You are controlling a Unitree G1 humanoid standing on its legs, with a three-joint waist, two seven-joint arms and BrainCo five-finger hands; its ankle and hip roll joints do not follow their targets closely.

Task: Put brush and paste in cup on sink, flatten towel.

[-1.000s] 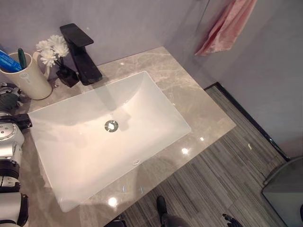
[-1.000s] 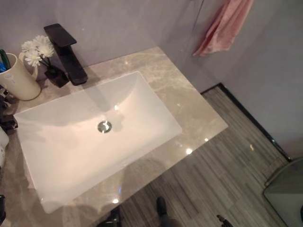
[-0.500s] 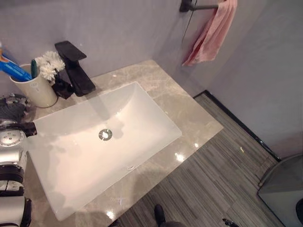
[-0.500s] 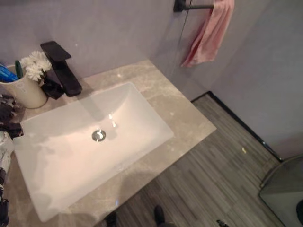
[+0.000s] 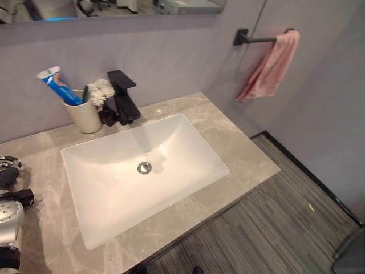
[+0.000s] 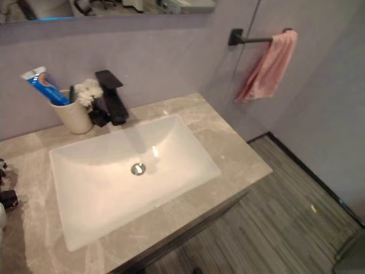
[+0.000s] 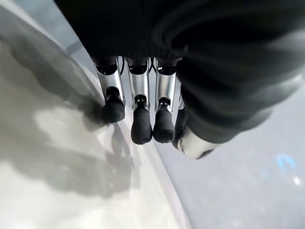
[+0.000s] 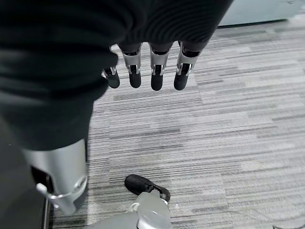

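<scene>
Pink towel (image 5: 269, 67) hangs bunched, far from both hands' (image 7: 143, 114) (image 8: 143, 76) slack, empty fingers; a long reach might drag it off.

A black faucet (image 5: 124, 97) stands at the back edge of the marble counter (image 5: 239, 154), behind the basin. White flowers (image 5: 101, 90) in a dark vase (image 5: 108, 116) sit just beside it. A chrome drain (image 5: 144, 167) marks the basin's middle. A mirror (image 5: 108, 7) hangs above. Striped grey floor (image 5: 274, 228) lies past the counter's right edge.
</scene>
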